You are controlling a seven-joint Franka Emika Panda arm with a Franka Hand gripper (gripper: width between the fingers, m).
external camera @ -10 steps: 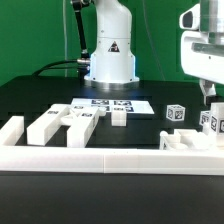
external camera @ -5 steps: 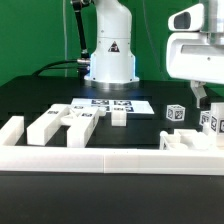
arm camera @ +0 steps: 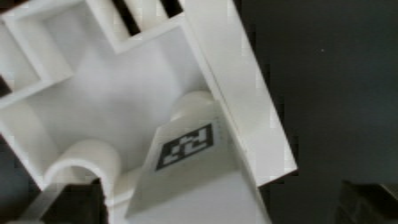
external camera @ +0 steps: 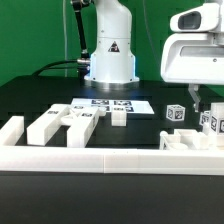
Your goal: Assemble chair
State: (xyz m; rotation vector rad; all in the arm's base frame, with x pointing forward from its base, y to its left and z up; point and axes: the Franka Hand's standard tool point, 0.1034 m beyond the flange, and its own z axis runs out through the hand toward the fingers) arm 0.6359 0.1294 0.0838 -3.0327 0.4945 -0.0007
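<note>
The chair lies in loose matte-white pieces on the black table. Long bars [external camera: 48, 126] lie at the exterior view's left, with a small block [external camera: 118, 117] near the middle. A tagged cube [external camera: 175, 113] and more tagged pieces [external camera: 210, 121] are at the right, with a low piece [external camera: 186, 143] in front of them. My gripper [external camera: 200, 100] hangs just above the right-hand pieces and holds nothing. The wrist view is filled by a slotted white piece [arm camera: 125, 90] bearing a tag [arm camera: 187, 144]. The jaws look spread, and only the view's lower corners show them dimly.
The marker board [external camera: 110, 104] lies flat behind the pieces, in front of the robot base [external camera: 108, 55]. A long low white border rail [external camera: 110, 160] runs across the front of the table. A green backdrop stands behind.
My gripper has turned in place, over the right-hand pieces. No piece has moved.
</note>
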